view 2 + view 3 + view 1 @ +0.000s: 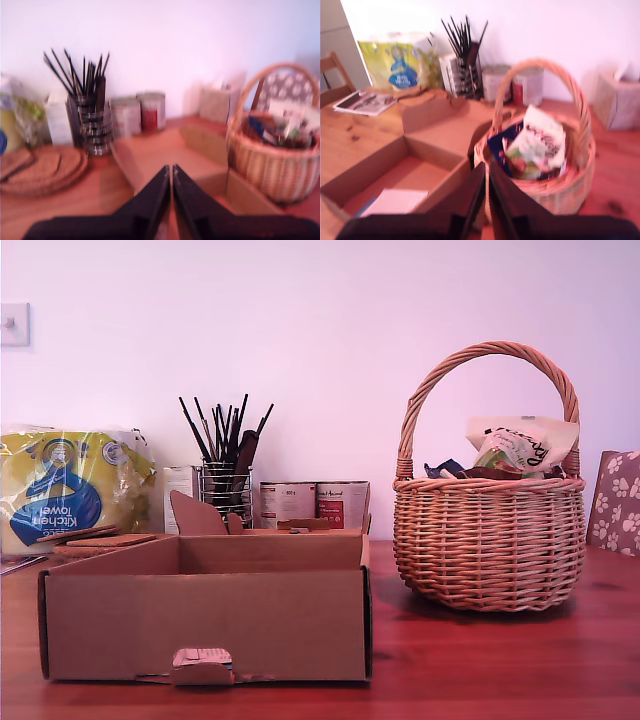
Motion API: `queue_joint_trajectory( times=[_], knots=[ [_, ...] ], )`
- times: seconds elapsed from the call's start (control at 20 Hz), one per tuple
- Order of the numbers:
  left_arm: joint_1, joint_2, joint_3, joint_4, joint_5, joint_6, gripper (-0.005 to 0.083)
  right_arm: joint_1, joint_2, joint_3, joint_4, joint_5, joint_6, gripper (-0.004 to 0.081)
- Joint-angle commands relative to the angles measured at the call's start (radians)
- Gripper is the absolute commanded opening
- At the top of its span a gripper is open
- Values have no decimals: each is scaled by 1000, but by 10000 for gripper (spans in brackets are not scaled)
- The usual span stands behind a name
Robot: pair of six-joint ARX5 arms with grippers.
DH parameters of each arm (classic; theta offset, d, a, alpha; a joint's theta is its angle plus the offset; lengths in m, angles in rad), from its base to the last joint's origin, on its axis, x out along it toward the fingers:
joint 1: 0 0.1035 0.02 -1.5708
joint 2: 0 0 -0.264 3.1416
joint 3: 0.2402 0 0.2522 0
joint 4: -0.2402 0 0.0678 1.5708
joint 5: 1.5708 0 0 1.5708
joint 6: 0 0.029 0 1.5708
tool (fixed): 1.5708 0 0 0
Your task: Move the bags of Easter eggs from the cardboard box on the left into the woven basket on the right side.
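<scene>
The cardboard box stands at the exterior view's left, its inside hidden from that camera. The woven basket stands at the exterior view's right. In it lie a white bag of Easter eggs and a blue one. Neither arm shows in the exterior view. My first gripper is shut and empty above the box, the basket off to one side. My second gripper is shut and empty just over the basket, close to the white bag and blue bag.
A kitchen towel pack, cork mats, a wire holder of black sticks and tins line the wall behind the box. A paw-print item sits beyond the basket. A white sheet lies in the box.
</scene>
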Motion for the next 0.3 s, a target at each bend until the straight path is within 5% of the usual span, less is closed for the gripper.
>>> queue_joint_trajectory(
  times=[0.0, 0.25],
  knots=[
    [3, -2, -30, -24, 1, -6, -19, 4, 0, 6, -31, 0, 6, -12],
    [3, -2, -30, -106, 1, -6, -19, 3, 0, 6, -122, 0, 6, -12]
  ],
)
